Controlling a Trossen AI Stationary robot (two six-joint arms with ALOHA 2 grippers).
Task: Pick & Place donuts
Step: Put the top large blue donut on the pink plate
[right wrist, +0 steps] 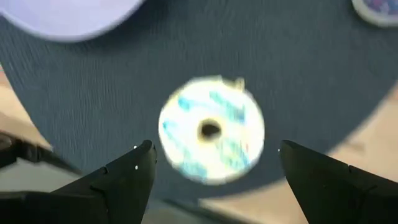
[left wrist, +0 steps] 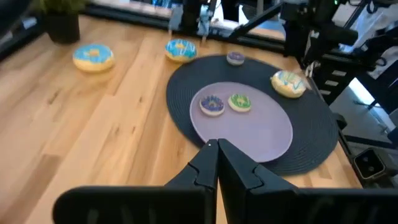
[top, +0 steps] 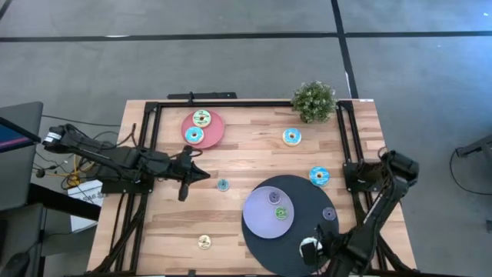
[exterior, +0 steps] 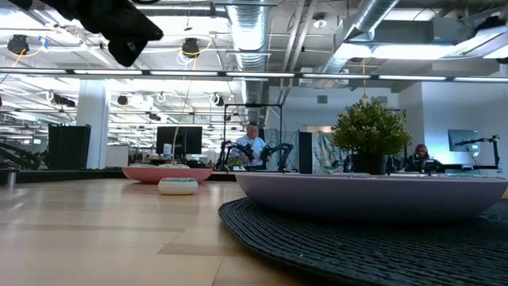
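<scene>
The right hand hangs over the near edge of the dark mat, fingers spread wide, with a cream donut lying flat on the mat between and just beyond them. Nothing is gripped yet. To do this well, I'd say it should come straight down with the ring centred between the fingers, so both sides meet at once and it doesn't skate across the weave. Just beside sits the lavender plate, carrying a purple donut and a green donut; that looks the spot for small donuts, not for this big one. The left hand moves clenched over the surface mid-left. Other donuts lie scattered: two on the pink plate, blue donuts near the plant.
</scene>
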